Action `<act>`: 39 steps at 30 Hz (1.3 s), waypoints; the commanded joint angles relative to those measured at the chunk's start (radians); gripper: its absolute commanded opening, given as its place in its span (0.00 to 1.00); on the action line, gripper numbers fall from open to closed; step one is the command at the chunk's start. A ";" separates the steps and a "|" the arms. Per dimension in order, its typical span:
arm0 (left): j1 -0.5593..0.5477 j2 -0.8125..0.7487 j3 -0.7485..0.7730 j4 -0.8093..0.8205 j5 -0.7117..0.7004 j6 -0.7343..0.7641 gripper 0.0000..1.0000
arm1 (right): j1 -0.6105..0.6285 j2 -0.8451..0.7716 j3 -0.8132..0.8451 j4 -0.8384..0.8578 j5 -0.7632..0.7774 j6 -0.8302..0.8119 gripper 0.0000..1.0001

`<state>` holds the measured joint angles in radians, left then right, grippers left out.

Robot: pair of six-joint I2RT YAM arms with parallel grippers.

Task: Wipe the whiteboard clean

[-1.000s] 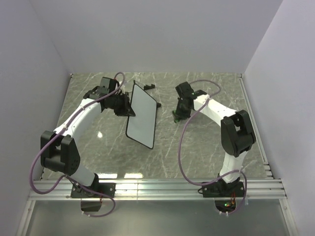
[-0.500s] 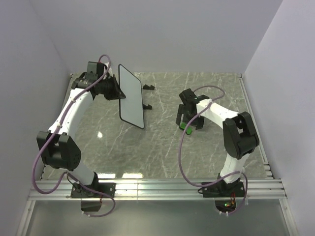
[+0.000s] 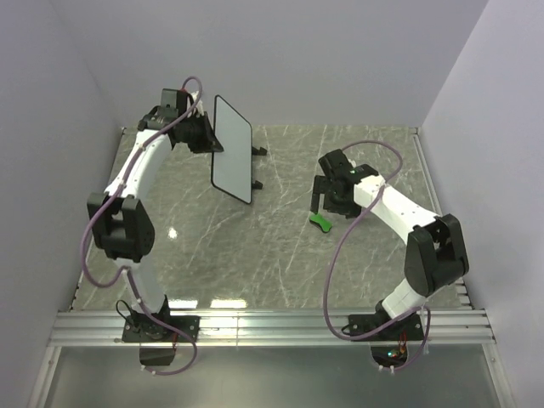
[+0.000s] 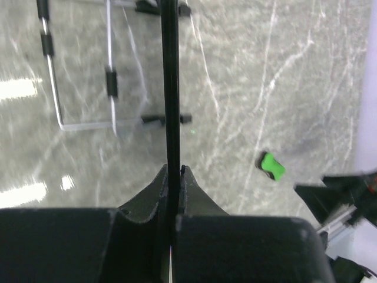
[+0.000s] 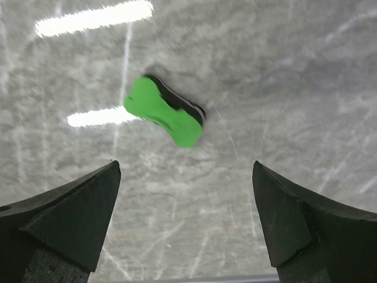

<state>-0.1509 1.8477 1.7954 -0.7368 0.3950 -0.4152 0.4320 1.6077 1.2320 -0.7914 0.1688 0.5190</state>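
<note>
The whiteboard (image 3: 231, 150) hangs in the air at the back left, nearly upright, its white face blank. My left gripper (image 3: 208, 136) is shut on its left edge. In the left wrist view the board shows edge-on as a thin black line (image 4: 171, 82) running into the pinched left gripper (image 4: 172, 170). A small green eraser (image 3: 320, 222) lies on the table right of centre. My right gripper (image 3: 328, 201) hovers just behind it, open and empty. In the right wrist view the eraser (image 5: 165, 118) lies beyond the spread right gripper (image 5: 185, 177).
A wire stand (image 4: 82, 88) with black feet (image 3: 259, 152) lies on the grey marble table (image 3: 255, 255) behind the board. White walls close in the left, back and right. An aluminium rail (image 3: 272, 323) runs along the near edge.
My right gripper opened and let go of the green eraser, which now lies on the table. My left arm carried the whiteboard toward the back left and stood it more upright.
</note>
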 commanded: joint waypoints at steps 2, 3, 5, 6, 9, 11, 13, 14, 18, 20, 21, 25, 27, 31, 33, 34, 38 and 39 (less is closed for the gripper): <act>0.017 0.114 0.194 0.021 0.102 0.099 0.00 | -0.006 -0.078 -0.037 -0.048 0.034 -0.036 1.00; 0.017 0.164 0.221 0.008 0.108 0.111 0.00 | -0.007 -0.084 -0.048 -0.052 0.035 -0.037 1.00; 0.020 0.211 0.283 -0.019 0.130 0.136 0.00 | -0.012 -0.094 -0.055 -0.055 0.032 -0.039 1.00; 0.027 0.241 0.291 -0.018 0.142 0.139 0.00 | -0.015 -0.094 -0.061 -0.057 0.031 -0.039 1.00; 0.033 0.292 0.305 -0.022 0.197 0.145 0.00 | -0.018 -0.094 -0.065 -0.060 0.032 -0.043 1.00; 0.033 0.304 0.302 -0.033 0.200 0.151 0.00 | -0.021 -0.086 -0.063 -0.062 0.031 -0.045 1.00; 0.031 0.314 0.285 -0.042 0.168 0.167 0.00 | -0.022 -0.080 -0.060 -0.060 0.026 -0.047 1.00; 0.033 0.314 0.277 -0.050 0.148 0.168 0.12 | -0.022 -0.075 -0.057 -0.058 0.021 -0.047 1.00; 0.033 0.314 0.265 -0.070 0.050 0.156 0.46 | -0.022 -0.034 -0.029 -0.055 0.000 -0.048 1.00; 0.033 0.318 0.285 -0.085 -0.013 0.132 0.36 | -0.022 -0.016 -0.019 -0.055 -0.006 -0.048 1.00; 0.034 0.329 0.297 -0.101 -0.075 0.101 0.27 | -0.022 -0.009 -0.008 -0.055 -0.011 -0.048 1.00; 0.051 0.317 0.288 -0.067 -0.108 -0.002 0.00 | -0.022 0.018 0.014 -0.054 -0.022 -0.050 1.00; 0.056 0.286 0.257 -0.026 -0.085 -0.019 0.00 | -0.024 0.026 0.021 -0.058 -0.022 -0.053 1.00; 0.056 0.226 0.204 0.058 -0.062 -0.027 0.00 | -0.027 0.028 0.018 -0.055 -0.017 -0.056 1.00; 0.056 0.162 0.170 0.103 -0.056 -0.037 0.00 | -0.027 0.029 0.011 -0.054 -0.015 -0.054 1.00; 0.056 0.136 0.126 0.132 -0.065 -0.056 0.00 | -0.029 0.026 0.008 -0.052 -0.015 -0.056 1.00; 0.056 0.012 0.033 0.253 -0.070 -0.089 0.00 | -0.033 0.026 -0.009 -0.046 -0.015 -0.056 1.00; 0.056 -0.010 -0.008 0.273 -0.077 -0.100 0.00 | -0.033 0.024 -0.011 -0.046 -0.015 -0.056 1.00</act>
<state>-0.1101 1.9839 1.8290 -0.6121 0.3756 -0.4915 0.4091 1.6367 1.2118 -0.8463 0.1452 0.4732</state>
